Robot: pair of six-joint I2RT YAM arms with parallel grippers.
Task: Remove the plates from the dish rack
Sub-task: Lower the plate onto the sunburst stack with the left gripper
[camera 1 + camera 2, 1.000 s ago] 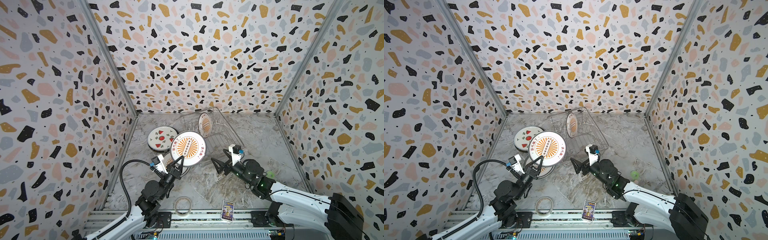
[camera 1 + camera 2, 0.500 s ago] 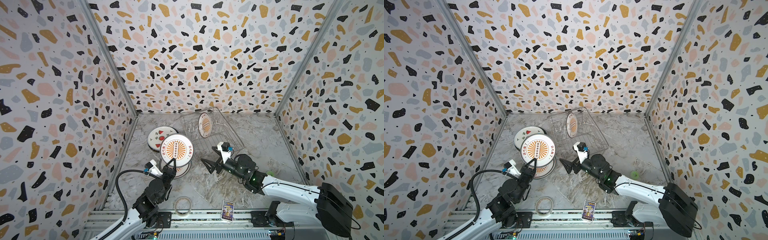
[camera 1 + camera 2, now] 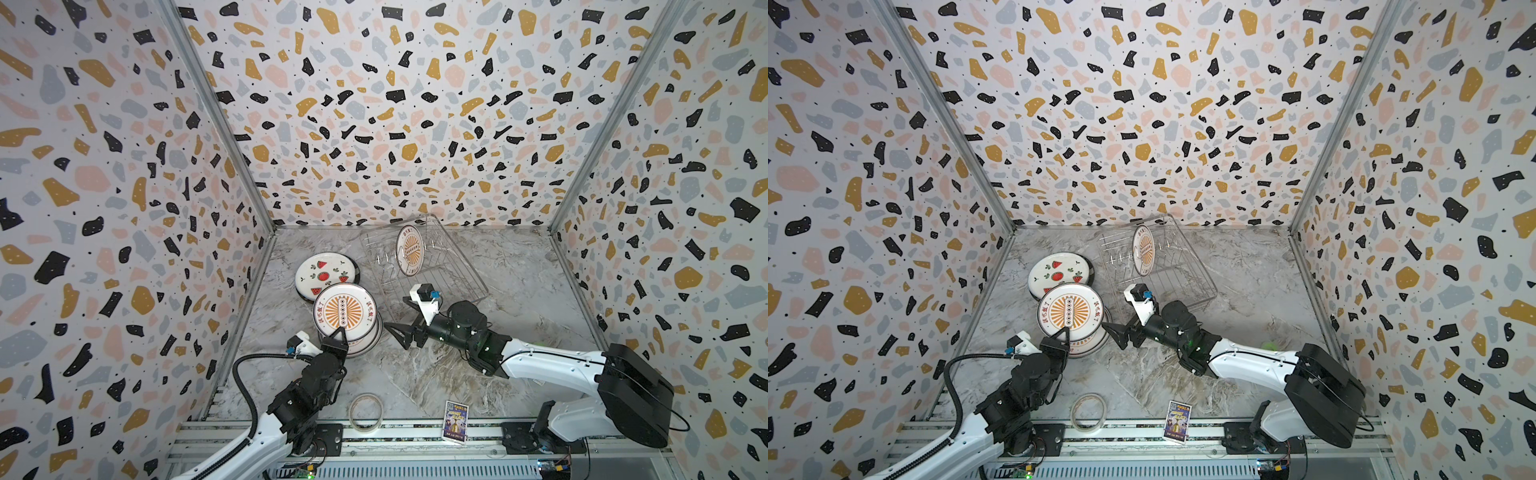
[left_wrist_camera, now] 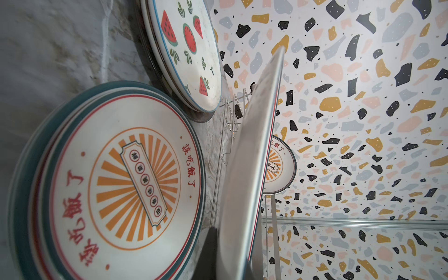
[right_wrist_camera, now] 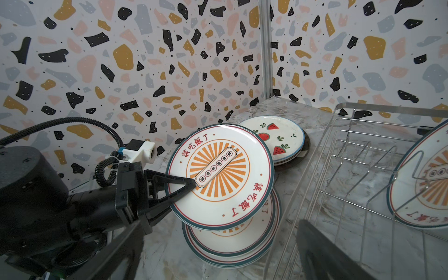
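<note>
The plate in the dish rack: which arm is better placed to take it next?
Probably right: its jaws stand open, empty, near the dish rack. The left jaws are shut on a sunburst plate.

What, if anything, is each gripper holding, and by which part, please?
The left gripper pinches the round white ceramic plate with the orange sunburst at its rim; the right gripper is open and holds nothing.

Rack plate (image 5: 434,191) — half off-frame
</note>
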